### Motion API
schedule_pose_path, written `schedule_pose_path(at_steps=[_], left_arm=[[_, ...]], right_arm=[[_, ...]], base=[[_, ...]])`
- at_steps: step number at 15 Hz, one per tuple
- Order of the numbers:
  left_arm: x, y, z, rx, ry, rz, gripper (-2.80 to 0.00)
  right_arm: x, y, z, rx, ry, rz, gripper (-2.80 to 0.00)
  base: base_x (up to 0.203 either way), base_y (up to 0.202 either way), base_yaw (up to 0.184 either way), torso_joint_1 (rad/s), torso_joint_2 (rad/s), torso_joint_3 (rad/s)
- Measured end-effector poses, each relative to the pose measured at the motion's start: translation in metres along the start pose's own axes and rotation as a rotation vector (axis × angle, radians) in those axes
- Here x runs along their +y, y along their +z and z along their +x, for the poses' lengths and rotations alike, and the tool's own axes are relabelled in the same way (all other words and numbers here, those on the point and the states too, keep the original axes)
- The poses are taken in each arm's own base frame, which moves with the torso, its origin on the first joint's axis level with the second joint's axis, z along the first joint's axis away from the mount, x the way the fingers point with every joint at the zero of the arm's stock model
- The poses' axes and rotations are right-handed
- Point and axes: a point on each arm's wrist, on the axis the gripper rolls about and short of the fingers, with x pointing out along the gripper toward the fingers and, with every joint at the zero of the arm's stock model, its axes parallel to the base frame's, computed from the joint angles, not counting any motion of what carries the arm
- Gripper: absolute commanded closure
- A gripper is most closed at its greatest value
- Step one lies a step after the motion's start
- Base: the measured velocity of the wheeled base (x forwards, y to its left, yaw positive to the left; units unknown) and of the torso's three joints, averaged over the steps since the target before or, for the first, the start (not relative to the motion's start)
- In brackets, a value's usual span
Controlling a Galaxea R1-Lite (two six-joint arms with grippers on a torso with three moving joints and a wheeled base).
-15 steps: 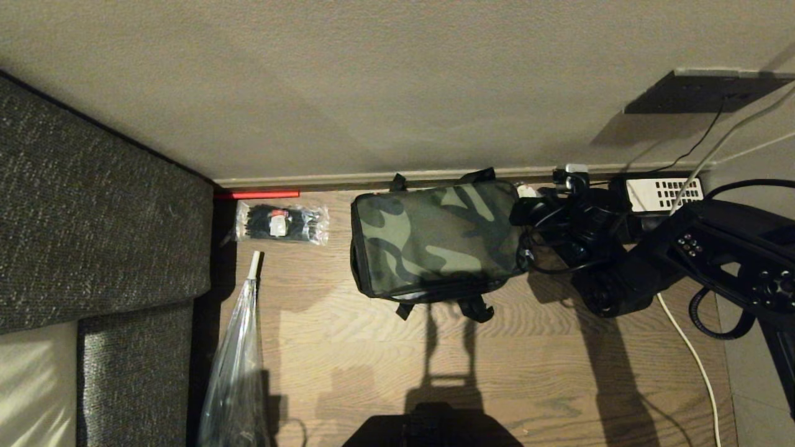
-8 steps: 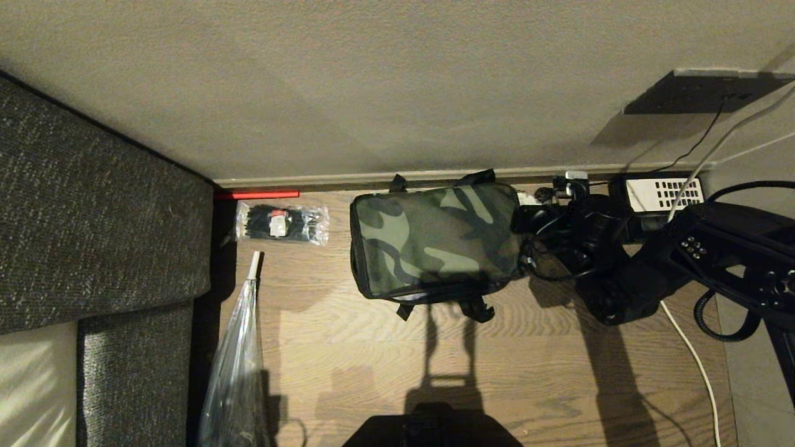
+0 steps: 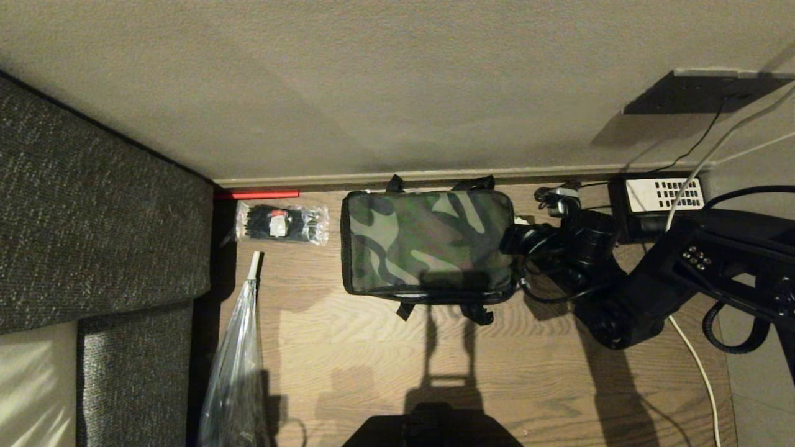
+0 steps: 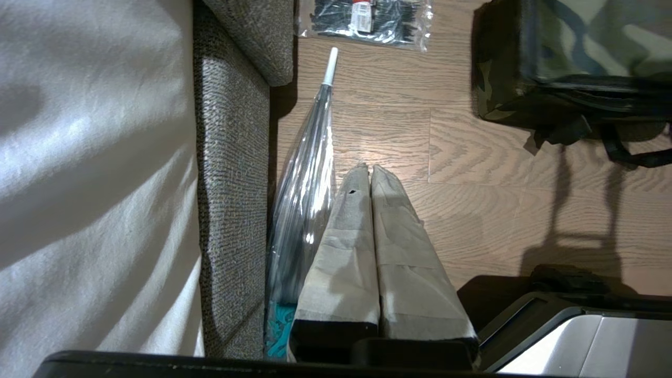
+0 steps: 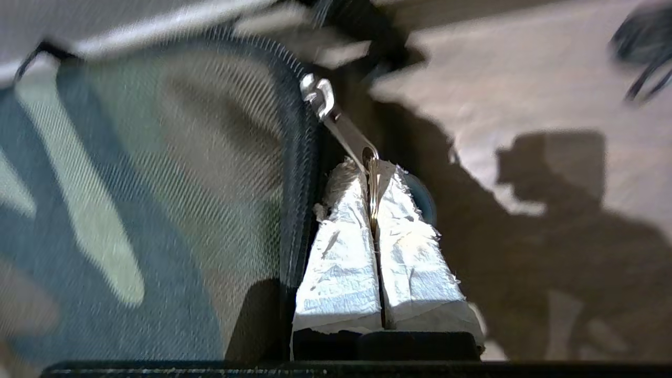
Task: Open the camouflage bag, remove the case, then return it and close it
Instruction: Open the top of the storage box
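A: Two grippers, then — how did each one stand?

B: The right gripper (image 5: 370,168) had its taped fingers (image 5: 336,252) pressed together on the metal zipper pull (image 5: 344,134) of the camouflage bag (image 3: 428,245). In the head view it sat at the bag's three o'clock edge, touching it. The left gripper (image 4: 370,170) hung over the wooden floor (image 3: 528,372) with its fingers pressed together on nothing, well apart from the bag.

A: And where was the bag?

B: On the floor, against the skirting at the foot of the wall, lid down flat with the camouflage face up. A clear packet of black ties (image 3: 282,223) lay just beside it at nine o'clock; a folded clear umbrella (image 3: 239,354) ran off toward seven o'clock along the grey sofa (image 3: 93,205).

A: The case?

B: Not to be seen; with the lid down I couldn't tell where it was.

A: Anything past the right arm?

B: A black box with a white grid on top, at about two o'clock from the bag.
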Motion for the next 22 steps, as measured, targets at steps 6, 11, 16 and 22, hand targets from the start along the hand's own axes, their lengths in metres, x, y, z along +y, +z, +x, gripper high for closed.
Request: schedule_pose_path(at_steps=[6, 11, 16, 22], left_arm=[[0.0, 0.0, 0.0, 0.0, 0.001, 0.0, 0.0], [0.0, 0.0, 0.0, 0.0, 0.001, 0.0, 0.0], [0.0, 0.0, 0.0, 0.0, 0.001, 0.0, 0.0], [0.0, 0.0, 0.0, 0.0, 0.001, 0.0, 0.0]], right_arm=[[0.022, -0.015, -0.017, 0.07, -0.002, 0.025, 0.0], [0.022, -0.012, -0.019, 0.068, -0.004, 0.008, 0.0], [-0.013, 0.009, -0.006, -0.002, -0.026, -0.046, 0.0], [-0.032, 0.025, -0.001, -0.048, -0.014, -0.076, 0.0]], base=[[0.0, 0.0, 0.0, 0.0, 0.0, 0.0], [0.0, 0.0, 0.0, 0.0, 0.0, 0.0], [0.0, 0.0, 0.0, 0.0, 0.0, 0.0], [0.0, 0.0, 0.0, 0.0, 0.0, 0.0]])
